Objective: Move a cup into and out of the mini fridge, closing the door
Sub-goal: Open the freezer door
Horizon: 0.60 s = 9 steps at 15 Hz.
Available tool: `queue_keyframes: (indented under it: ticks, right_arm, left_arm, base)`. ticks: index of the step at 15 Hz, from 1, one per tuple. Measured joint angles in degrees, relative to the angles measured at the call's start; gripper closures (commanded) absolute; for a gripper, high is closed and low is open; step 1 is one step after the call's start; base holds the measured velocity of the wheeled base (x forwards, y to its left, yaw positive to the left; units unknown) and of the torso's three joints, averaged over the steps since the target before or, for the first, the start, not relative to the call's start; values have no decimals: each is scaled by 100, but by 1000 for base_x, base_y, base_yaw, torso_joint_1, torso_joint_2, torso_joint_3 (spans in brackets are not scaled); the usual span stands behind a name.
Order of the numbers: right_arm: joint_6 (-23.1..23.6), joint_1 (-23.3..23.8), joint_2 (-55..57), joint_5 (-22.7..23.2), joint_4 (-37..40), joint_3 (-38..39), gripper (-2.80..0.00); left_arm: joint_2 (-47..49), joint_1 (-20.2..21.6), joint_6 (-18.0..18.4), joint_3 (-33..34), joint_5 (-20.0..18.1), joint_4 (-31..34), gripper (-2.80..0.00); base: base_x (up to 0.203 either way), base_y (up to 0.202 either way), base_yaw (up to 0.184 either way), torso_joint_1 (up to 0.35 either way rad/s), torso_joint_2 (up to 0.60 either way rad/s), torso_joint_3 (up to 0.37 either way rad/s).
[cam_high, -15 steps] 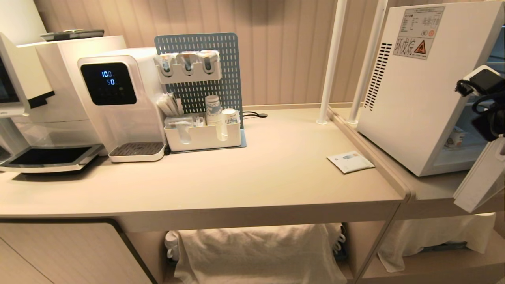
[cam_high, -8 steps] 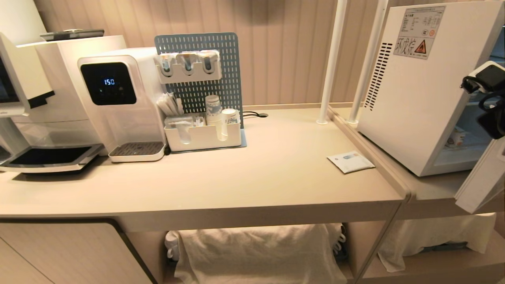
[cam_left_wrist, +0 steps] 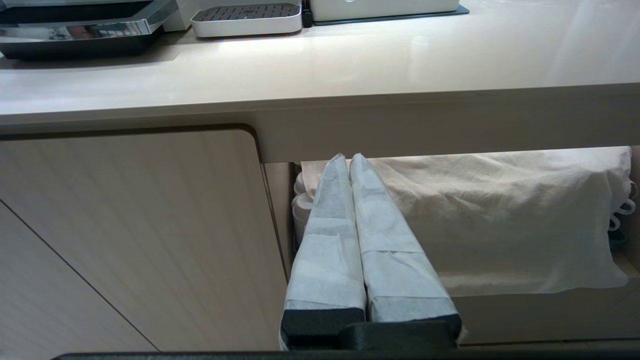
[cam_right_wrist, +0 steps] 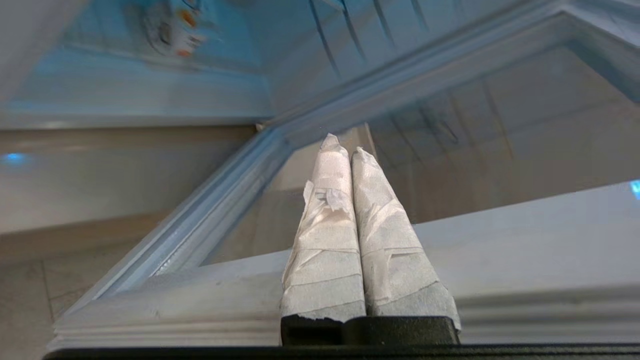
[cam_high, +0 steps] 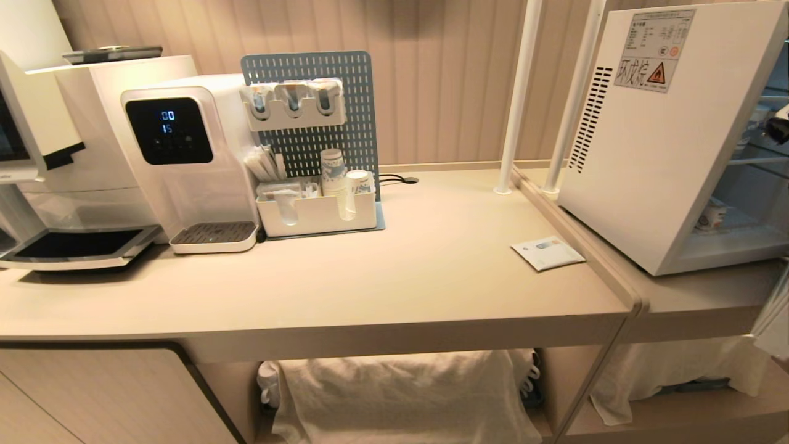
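Note:
The mini fridge [cam_high: 647, 154] stands open at the right end of the counter. The cup [cam_high: 712, 216] sits on its floor, white with orange marks, and shows blurred in the right wrist view [cam_right_wrist: 172, 27]. Only a sliver of the door [cam_high: 775, 320] shows at the head view's right edge. In the right wrist view its white frame and glass [cam_right_wrist: 225, 200] fill the picture. My right gripper [cam_right_wrist: 346, 145] is shut and empty, its taped fingers lying over the door's frame edge and glass. My left gripper [cam_left_wrist: 348, 159] is shut and empty, parked below the counter's edge.
A water dispenser [cam_high: 185, 160] and a pegboard organiser with paper cups [cam_high: 317, 209] stand at the back left. A white card [cam_high: 547, 253] lies near the fridge. Two white poles [cam_high: 521, 92] rise behind it. A cloth [cam_high: 400, 394] covers the shelf under the counter.
My right arm has slid off the head view's right edge. The door has swung wider with it, and more of the fridge's inside shows.

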State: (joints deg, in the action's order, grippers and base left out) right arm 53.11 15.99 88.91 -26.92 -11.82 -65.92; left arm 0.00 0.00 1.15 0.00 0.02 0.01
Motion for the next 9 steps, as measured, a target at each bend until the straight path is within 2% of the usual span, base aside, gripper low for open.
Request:
queue_keyframes:
  ticks: [9]
  right_arm:
    - [144, 802, -506, 5, -22, 117, 0]
  left_arm:
    - [0, 0, -3, 0, -2, -1, 0]
  base:
    - [0, 0, 0, 0, 0, 0]
